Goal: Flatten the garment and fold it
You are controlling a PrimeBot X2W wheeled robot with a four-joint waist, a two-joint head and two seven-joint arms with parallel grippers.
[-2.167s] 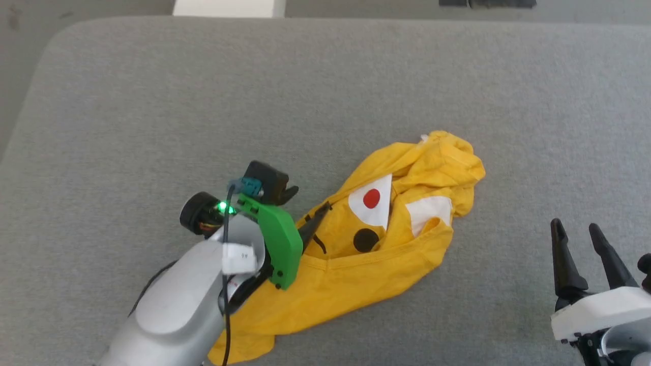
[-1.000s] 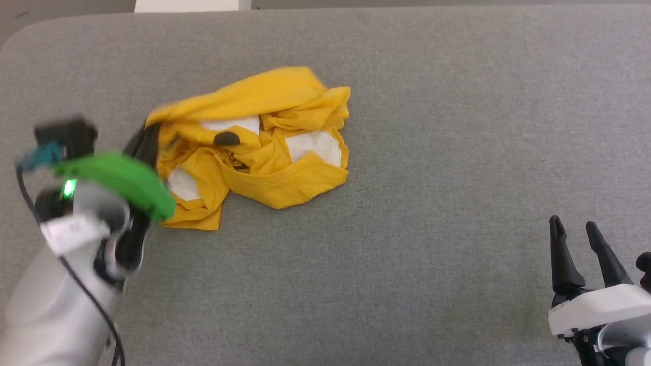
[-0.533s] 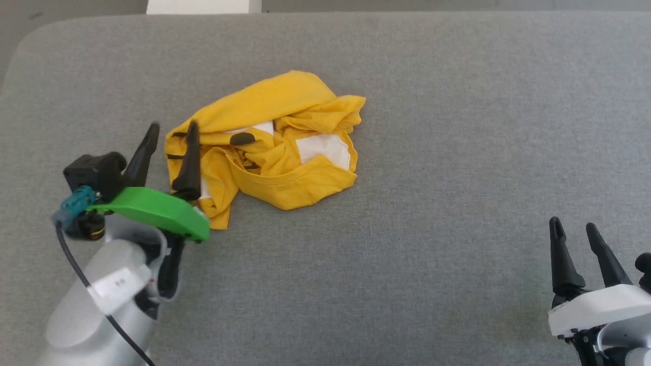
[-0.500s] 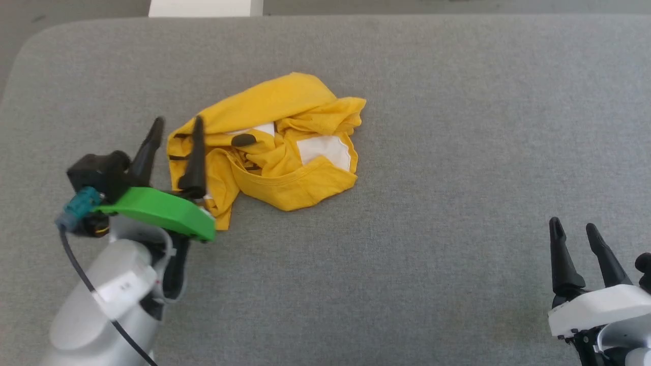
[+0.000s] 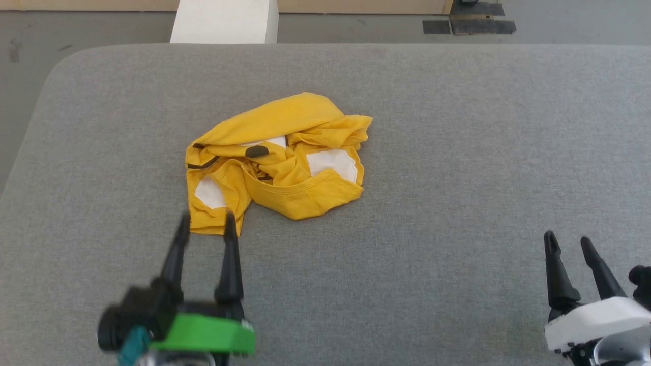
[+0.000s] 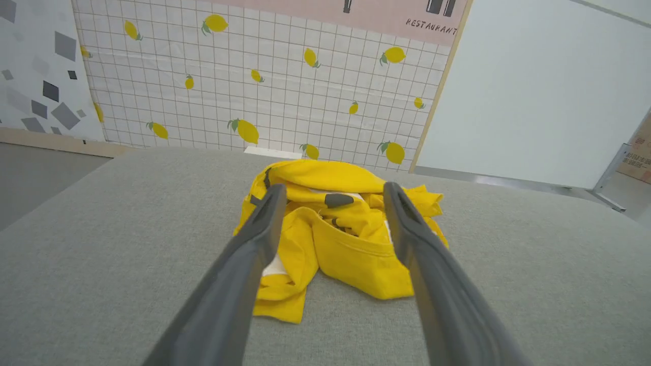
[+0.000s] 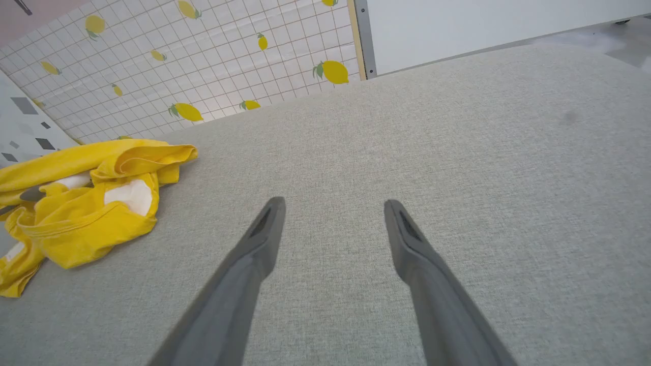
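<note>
Shirt (image 5: 300,195) lies crumpled left of centre on the grey woven pad (image 5: 457,152). It is soft mustard cotton bunched into a lumpy heap, wider than deep, with its long axis running left to right before me. A curved stitched edge faces me, and I cannot tell whether it is neck or hem. Folds break up the print into white patches, one black oval and black lines at the left end. Sleeves are lost in the creases. My left gripper (image 5: 207,219) hovers at the heap's near left corner, jaws apart, clamping nothing, its wrist blurred and cut off. My right gripper (image 5: 566,239) hangs well apart at lower right, jaws apart too.
</note>
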